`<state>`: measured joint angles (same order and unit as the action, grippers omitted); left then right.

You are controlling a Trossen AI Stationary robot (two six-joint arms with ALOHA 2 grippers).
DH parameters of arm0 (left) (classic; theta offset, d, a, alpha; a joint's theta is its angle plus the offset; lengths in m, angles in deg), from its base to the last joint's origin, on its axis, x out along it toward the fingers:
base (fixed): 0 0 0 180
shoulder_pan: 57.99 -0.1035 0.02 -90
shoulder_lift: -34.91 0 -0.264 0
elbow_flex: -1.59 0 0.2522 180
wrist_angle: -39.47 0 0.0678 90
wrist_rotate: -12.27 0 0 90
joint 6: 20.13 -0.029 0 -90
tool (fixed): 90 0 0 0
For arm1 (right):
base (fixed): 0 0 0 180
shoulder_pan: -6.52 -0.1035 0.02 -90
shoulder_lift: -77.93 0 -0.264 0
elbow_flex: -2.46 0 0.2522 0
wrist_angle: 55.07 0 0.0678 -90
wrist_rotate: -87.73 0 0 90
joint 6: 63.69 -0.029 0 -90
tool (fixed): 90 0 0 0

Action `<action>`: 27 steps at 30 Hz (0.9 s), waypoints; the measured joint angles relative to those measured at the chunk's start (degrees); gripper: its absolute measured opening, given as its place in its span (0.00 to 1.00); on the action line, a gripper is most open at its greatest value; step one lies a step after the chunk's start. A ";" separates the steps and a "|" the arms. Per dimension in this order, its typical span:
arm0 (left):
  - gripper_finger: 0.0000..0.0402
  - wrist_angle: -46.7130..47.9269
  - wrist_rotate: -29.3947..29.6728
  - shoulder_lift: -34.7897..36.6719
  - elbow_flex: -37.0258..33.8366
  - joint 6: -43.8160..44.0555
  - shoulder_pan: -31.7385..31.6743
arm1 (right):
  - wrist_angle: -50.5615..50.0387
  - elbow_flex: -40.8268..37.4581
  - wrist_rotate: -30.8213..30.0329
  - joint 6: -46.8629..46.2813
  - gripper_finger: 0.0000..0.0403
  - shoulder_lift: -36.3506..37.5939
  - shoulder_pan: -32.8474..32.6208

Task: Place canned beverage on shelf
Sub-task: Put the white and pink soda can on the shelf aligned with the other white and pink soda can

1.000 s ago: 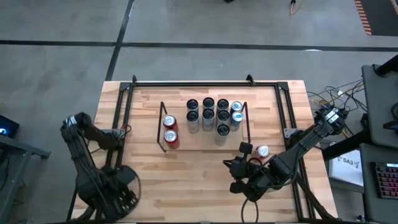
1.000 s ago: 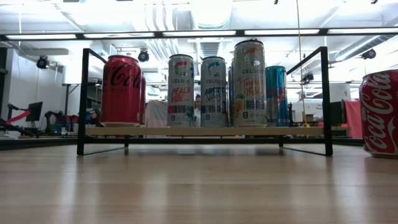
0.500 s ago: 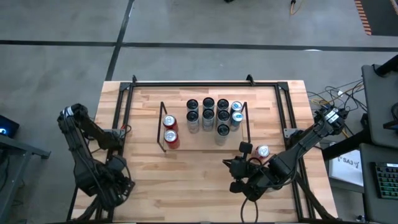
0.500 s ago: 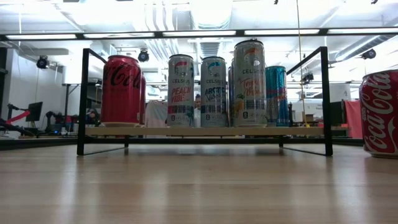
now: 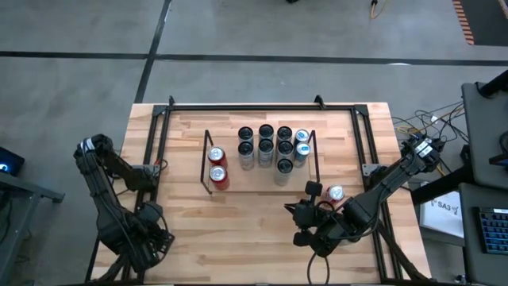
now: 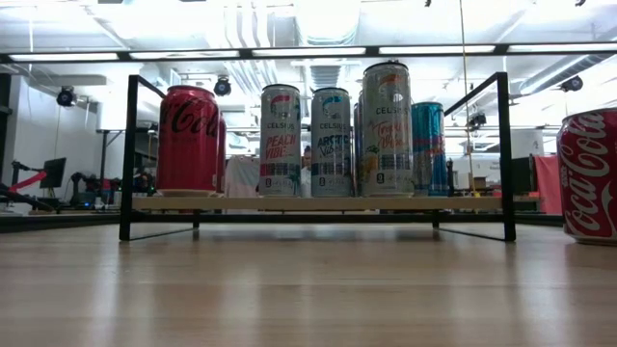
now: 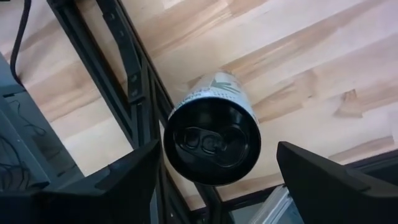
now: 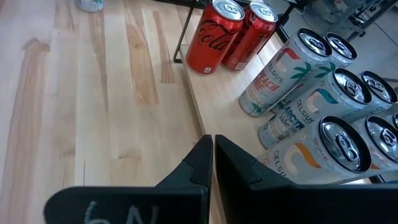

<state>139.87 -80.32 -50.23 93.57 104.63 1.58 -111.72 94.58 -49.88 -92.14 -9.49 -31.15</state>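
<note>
The left gripper [image 7: 211,180] holds its fingers wide around a slim can [image 7: 212,142] (upright, near the worktop's 8 o'clock corner); the shelf [image 5: 208,163] lies toward 1 o'clock. The right gripper [image 8: 211,163] is closed.

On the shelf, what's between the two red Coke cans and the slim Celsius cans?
Nothing: bare light wood shelf base between the red Coke cans and slim Celsius cans, clear in the high view.

Robotics lab or workshop; bare concrete floor [image 5: 262,36] with painted lines around a butcher-block table [image 5: 262,230]; fluorescent ceiling strips [image 6: 299,51] and exposed ducting overhead; cable bundles [image 5: 421,123] and equipment benches [image 6: 39,198] off the table's edges.
</note>
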 joint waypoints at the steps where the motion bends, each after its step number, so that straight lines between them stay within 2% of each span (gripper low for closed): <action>1: 0.76 0.12 0.01 0.00 -0.01 0.20 0.00 | -0.06 0.00 0.02 0.00 0.02 0.00 0.00; 11: 0.76 0.01 2.02 0.00 -0.01 1.25 0.02 | -0.09 0.00 0.02 1.56 0.02 0.02 0.00; 20: 0.84 -0.39 2.06 0.00 -1.33 1.34 0.02 | -0.09 -0.02 0.02 1.73 0.02 0.02 -0.02; 27: 0.85 -2.90 2.03 0.00 -3.39 1.34 0.07 | -0.09 -0.02 0.02 1.73 0.02 0.02 -0.02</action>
<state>136.97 -78.29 -50.23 90.18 105.97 1.64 -111.81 94.56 -49.86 -90.41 -9.47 -31.17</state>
